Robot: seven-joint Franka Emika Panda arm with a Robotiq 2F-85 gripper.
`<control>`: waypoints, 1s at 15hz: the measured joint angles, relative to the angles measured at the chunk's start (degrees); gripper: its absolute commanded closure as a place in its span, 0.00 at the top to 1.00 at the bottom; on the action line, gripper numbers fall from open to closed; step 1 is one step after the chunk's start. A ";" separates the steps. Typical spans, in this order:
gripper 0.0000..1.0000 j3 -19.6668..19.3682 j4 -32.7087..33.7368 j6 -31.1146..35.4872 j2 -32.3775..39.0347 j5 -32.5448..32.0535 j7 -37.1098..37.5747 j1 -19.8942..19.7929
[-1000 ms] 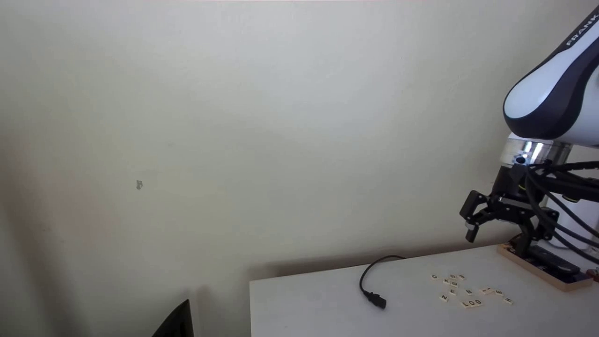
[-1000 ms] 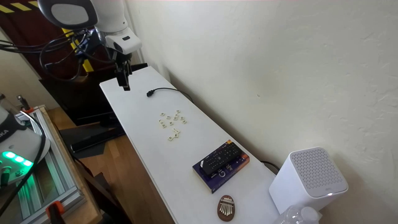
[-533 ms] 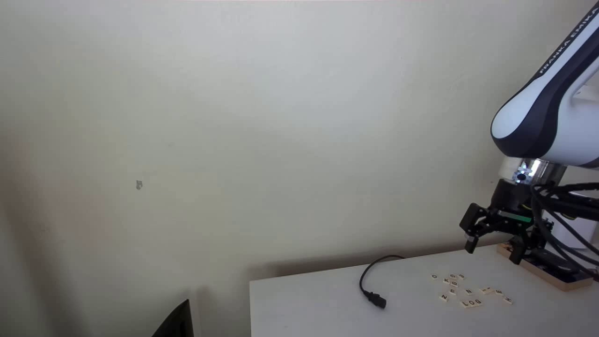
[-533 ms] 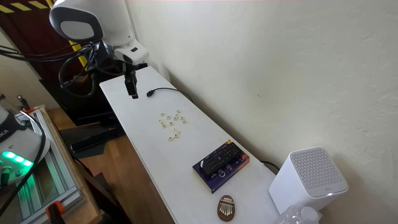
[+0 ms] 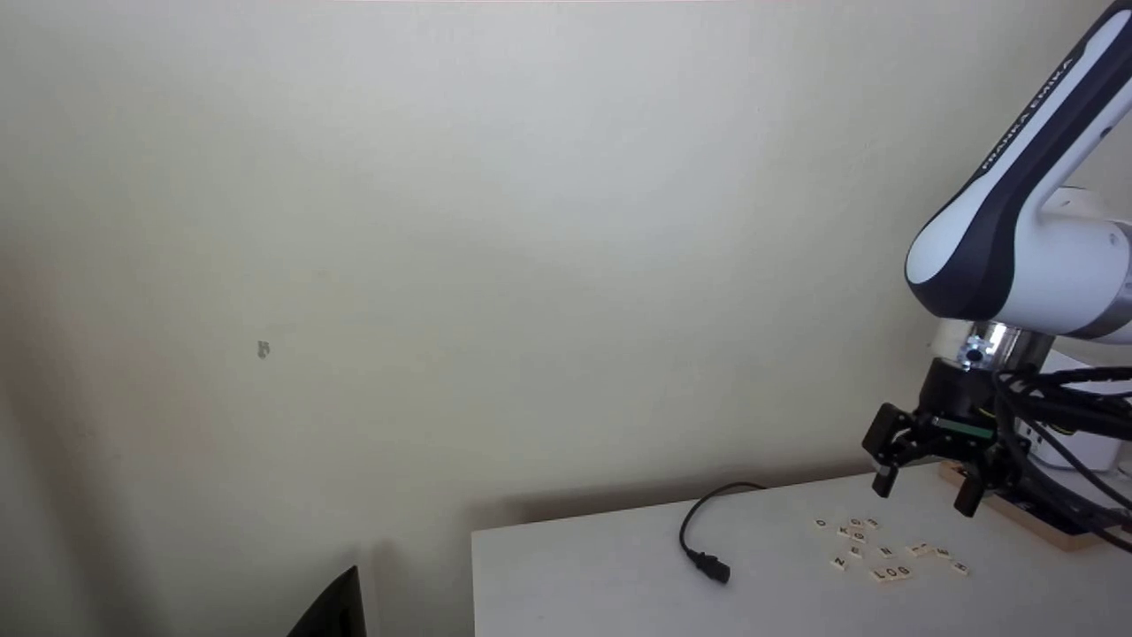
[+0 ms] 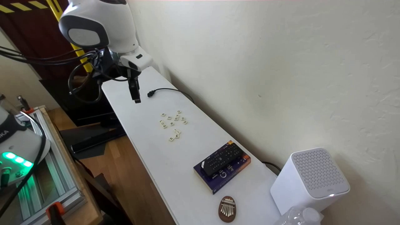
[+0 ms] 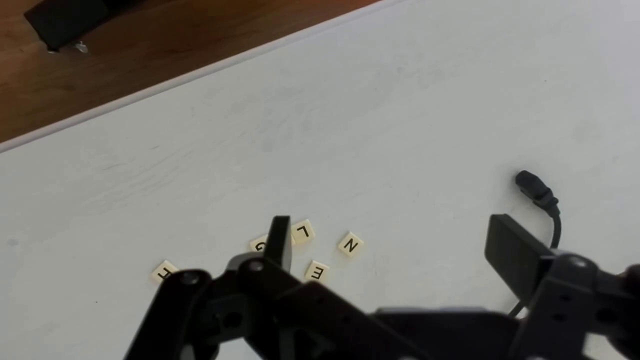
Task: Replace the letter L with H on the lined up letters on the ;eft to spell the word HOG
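Note:
The small cream L tile (image 5: 880,575), O tile (image 5: 891,572) and G tile (image 5: 903,571) lie in a touching row that reads LOG. The L (image 7: 302,232) and G (image 7: 258,245) show in the wrist view; a finger mostly hides the O. The H tile (image 7: 164,272) lies apart from the row, at the left of the wrist view; it also shows in both exterior views (image 5: 960,568) (image 6: 171,139). My gripper (image 7: 390,225) is open and empty, above the table in both exterior views (image 5: 925,495) (image 6: 137,100), apart from all tiles.
Loose tiles, among them an N (image 7: 351,244) and an E (image 7: 317,271), lie near the row. A black power cable (image 6: 151,93) lies on the white table (image 6: 150,150). A book (image 6: 223,181) with a black remote (image 6: 222,158), a kalimba (image 6: 227,209) and a white speaker (image 6: 309,178) stand further along.
My open gripper has come down towards the table and moved closer to the tiles. The tiles, cable, book and remote have not moved.

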 measured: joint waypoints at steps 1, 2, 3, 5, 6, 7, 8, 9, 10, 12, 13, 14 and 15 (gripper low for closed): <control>1.00 -0.01 0.00 0.00 0.00 -0.01 0.00 0.00; 1.00 0.01 -0.02 -0.01 0.00 -0.01 0.00 0.00; 1.00 0.11 -0.05 -0.01 0.05 -0.01 -0.02 0.00; 1.00 0.63 -0.03 0.02 0.71 -0.01 -0.77 0.00; 1.00 1.00 0.10 0.08 1.32 0.19 -1.64 -0.02; 1.00 1.40 0.34 0.21 2.11 0.61 -2.60 -0.03; 1.00 1.88 0.67 0.49 3.00 1.29 -3.69 -0.06; 1.00 2.37 1.14 0.87 4.12 1.97 -4.86 -0.08; 1.00 2.88 1.63 1.38 5.31 2.54 -5.94 -0.13; 1.00 3.84 2.94 2.81 7.84 3.72 -7.60 -0.28; 1.00 4.32 3.68 4.95 9.27 4.39 -8.18 -0.32; 1.00 4.94 4.50 6.75 10.74 4.86 -8.90 -0.47; 1.00 5.65 5.43 8.27 12.20 5.28 -9.52 -0.78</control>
